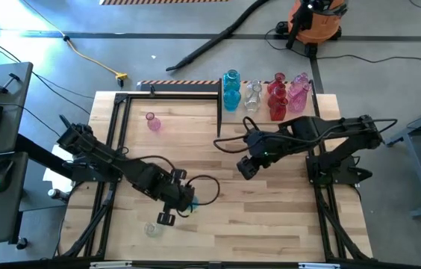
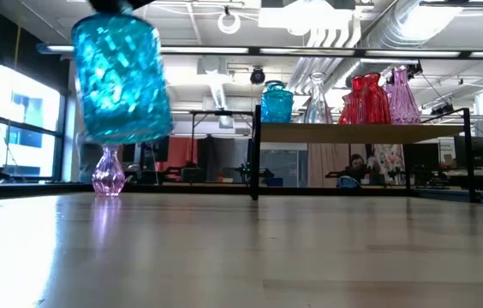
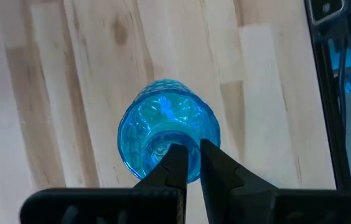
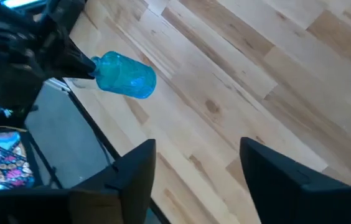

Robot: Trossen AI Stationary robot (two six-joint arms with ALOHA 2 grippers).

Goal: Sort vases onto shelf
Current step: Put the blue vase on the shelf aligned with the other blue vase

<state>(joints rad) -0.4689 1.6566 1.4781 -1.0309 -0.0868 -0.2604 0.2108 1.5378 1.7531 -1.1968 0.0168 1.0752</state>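
Observation:
A blue vase [image 3: 168,127] hangs in the air over the table's near left part, with my left gripper [image 3: 191,163] shut on its top; in the low view this blue vase [image 2: 122,81] is well clear of the tabletop. My right gripper [image 1: 246,166] hovers open near the table's middle with nothing between its fingers [image 4: 135,171]. The shelf [image 2: 361,133] stands at the far right and carries a blue vase [image 1: 231,90], a clear one [image 1: 252,96], red ones [image 1: 278,97] and pink ones [image 1: 298,91]. A pink vase [image 1: 153,122] stands upright on the table at the far left. My left gripper holds the blue vase by the rim of its neck [image 3: 195,144], and one finger seems to be inside the mouth and one outside. The fingers come from above, slanting down. The vase hangs below them, lifted clear of the table, its base downward and slightly tilted.
A clear vase [image 1: 153,229] stands upright on the table near the front edge, just beside my left gripper. A bare black frame [image 1: 121,101] runs along the table's left and far sides. A cable loops near my left wrist [image 1: 209,187].

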